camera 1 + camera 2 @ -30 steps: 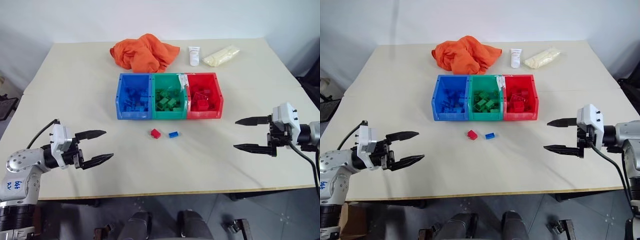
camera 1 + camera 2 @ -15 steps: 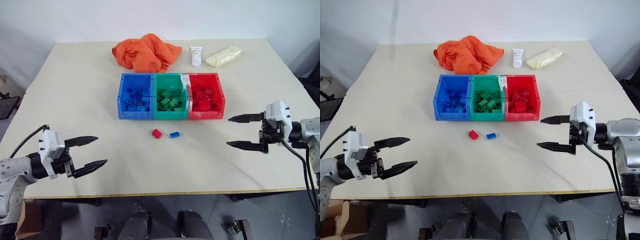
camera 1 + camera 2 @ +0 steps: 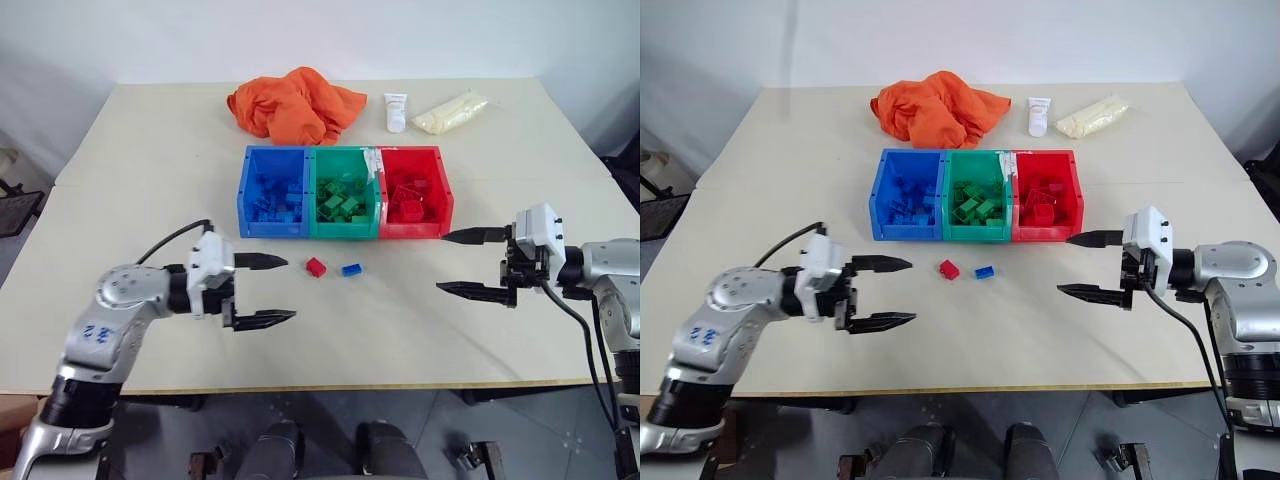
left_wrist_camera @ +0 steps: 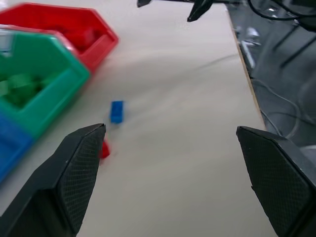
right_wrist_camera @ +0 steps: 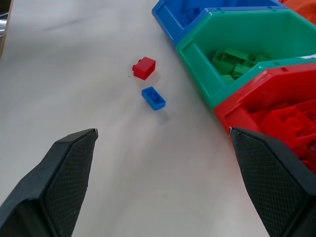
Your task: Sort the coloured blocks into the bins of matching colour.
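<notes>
On the pale tabletop (image 3: 150,150) stand three joined bins in a row: the blue bin (image 3: 272,190), the green bin (image 3: 345,191) in the middle, and the red bin (image 3: 414,189). Each one already contains blocks of its own colour.

Two loose blocks lie on the tabletop just at 6 o'clock from the green bin, apart from it. The red block (image 3: 316,266) is at 9 o'clock from the blue block (image 3: 350,269); they are near each other but not touching.

The left claw (image 3: 265,291) hangs over the tabletop at about 8 o'clock from the red block, a short way from it. Its two black fingers are spread wide and hold nothing, and they point toward the blocks. In the left wrist view, the blue block (image 4: 116,111) is seen between the fingers, and the red block (image 4: 103,149) is partly hidden behind one finger.

The right claw (image 3: 458,262) is at 3 o'clock from the blue block, well apart from it, and just at 5 o'clock from the corner of the red bin. It is also released, with the fingers wide apart and empty.

At 12 o'clock from the bins there lie an orange cloth (image 3: 291,103), a white tube (image 3: 396,111) and a pale yellow bag (image 3: 450,110).
</notes>
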Controlling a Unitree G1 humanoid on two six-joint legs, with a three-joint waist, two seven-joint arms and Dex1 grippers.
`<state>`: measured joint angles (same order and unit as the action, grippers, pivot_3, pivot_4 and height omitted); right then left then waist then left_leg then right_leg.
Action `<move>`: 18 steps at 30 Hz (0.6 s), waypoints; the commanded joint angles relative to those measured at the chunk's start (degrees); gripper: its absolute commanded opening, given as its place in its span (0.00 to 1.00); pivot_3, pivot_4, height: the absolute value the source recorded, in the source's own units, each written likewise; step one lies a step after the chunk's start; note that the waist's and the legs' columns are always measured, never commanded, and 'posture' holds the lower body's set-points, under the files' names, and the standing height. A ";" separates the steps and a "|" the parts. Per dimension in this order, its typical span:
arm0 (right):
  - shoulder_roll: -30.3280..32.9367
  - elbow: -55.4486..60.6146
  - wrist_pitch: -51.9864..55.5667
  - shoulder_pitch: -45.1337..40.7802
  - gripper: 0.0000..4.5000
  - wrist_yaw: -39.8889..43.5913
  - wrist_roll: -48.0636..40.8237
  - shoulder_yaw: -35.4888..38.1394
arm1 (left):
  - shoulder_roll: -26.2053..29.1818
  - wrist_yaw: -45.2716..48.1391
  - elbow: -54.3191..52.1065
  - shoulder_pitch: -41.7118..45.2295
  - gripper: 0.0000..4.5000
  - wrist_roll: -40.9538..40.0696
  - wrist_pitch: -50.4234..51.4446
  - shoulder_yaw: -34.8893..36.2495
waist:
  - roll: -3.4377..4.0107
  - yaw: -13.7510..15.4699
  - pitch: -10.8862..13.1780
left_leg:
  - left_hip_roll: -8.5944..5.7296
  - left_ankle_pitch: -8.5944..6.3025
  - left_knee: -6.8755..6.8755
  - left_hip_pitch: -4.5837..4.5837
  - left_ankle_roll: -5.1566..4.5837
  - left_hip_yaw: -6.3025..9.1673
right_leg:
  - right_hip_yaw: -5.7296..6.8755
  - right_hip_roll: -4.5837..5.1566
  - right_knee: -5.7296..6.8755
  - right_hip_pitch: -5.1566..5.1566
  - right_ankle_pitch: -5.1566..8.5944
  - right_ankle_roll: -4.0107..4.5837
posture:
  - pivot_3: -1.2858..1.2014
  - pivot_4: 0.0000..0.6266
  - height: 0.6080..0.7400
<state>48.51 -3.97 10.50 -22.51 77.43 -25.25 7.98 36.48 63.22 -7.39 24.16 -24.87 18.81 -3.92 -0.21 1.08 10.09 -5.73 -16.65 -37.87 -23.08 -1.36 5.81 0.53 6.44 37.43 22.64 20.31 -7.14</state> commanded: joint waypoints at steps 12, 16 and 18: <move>0.77 15.58 3.70 14.89 0.99 -9.20 -5.20 11.25 | -16.16 -5.08 20.58 17.70 1.00 12.86 -2.90 -11.70 | -0.03 0.26 0.01 | -0.05 0.01 -0.11 -0.04 -0.02 0.00 | 0.01 -0.04 0.21 -0.03 -0.02 -0.05 | 0.52 0.24 1.00; 0.23 19.98 4.83 20.72 0.99 -11.77 -5.93 14.47 | -18.76 -5.44 28.69 22.39 1.00 17.77 -5.91 -14.54 | -0.05 0.51 0.02 | -0.07 0.01 -0.15 -0.03 -0.02 0.00 | 0.02 -0.05 0.22 -0.05 -0.02 -0.05 | 0.52 0.24 1.00; 0.08 21.38 5.10 22.26 0.99 -12.60 -6.35 15.15 | -19.58 -5.19 31.42 23.81 1.00 19.01 -6.57 -15.12 | -0.05 0.51 0.02 | -0.13 0.02 -0.15 -0.04 -0.04 0.01 | 0.02 -0.04 0.21 -0.05 -0.03 -0.07 | 0.52 0.24 1.00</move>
<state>48.62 14.71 15.39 -0.73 65.80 -30.12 20.61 17.58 57.76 22.88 46.57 -7.04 13.57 -18.57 -0.27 1.59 10.11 -5.88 -16.63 -38.02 -23.12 -1.41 5.81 0.55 6.41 37.64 22.59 20.27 -7.21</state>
